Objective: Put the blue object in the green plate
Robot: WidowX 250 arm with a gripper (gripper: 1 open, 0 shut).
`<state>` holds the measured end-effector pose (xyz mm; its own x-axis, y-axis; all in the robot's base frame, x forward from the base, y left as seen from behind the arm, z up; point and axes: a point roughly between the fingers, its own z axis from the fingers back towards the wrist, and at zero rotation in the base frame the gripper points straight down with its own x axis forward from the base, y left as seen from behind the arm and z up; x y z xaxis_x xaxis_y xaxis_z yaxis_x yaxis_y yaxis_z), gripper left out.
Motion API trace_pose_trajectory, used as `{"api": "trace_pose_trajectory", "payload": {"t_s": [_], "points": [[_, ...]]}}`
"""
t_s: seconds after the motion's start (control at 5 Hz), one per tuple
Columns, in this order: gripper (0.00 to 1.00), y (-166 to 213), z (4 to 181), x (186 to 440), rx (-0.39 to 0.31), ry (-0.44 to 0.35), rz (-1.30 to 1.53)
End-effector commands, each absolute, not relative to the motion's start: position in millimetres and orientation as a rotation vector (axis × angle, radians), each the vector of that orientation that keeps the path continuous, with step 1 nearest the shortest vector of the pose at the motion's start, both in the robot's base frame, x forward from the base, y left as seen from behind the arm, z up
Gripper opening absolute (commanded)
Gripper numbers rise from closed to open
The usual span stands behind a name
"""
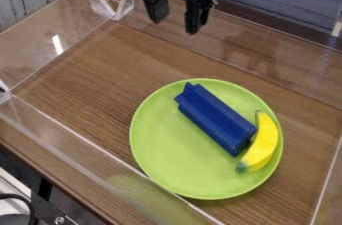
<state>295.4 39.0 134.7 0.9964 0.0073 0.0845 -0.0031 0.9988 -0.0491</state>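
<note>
My gripper (178,14) hangs empty with jaws apart, well clear of the blue object (214,117), which lies flat in the green plate (163,139) beside a yellow banana toy (262,145); it appears rigid, light, best pinched across its long sides.

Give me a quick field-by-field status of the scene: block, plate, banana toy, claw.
blue object: lying flat inside the green plate, running diagonally from upper left to lower right
green plate: on the wooden table surface, right of centre, near the front
yellow banana toy: in the plate, along the block's right end, touching it
claw: open, empty, pointing down, at the far edge of the table, well clear of the plate
task state: block appears placed in the plate
</note>
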Motion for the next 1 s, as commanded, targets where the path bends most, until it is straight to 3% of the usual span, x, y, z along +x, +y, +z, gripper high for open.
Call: {"api": "trace_pose_trajectory", "payload": {"t_s": [0.0, 0.4, 0.8], "points": [[1.0, 44, 161.5, 294, -0.026, -0.167, 0.044], [1.0, 41, 156.5, 290, -0.02, -0.174, -0.051], [1.0, 48, 149.7, 294, -0.001, -0.18, 0.171]]}}
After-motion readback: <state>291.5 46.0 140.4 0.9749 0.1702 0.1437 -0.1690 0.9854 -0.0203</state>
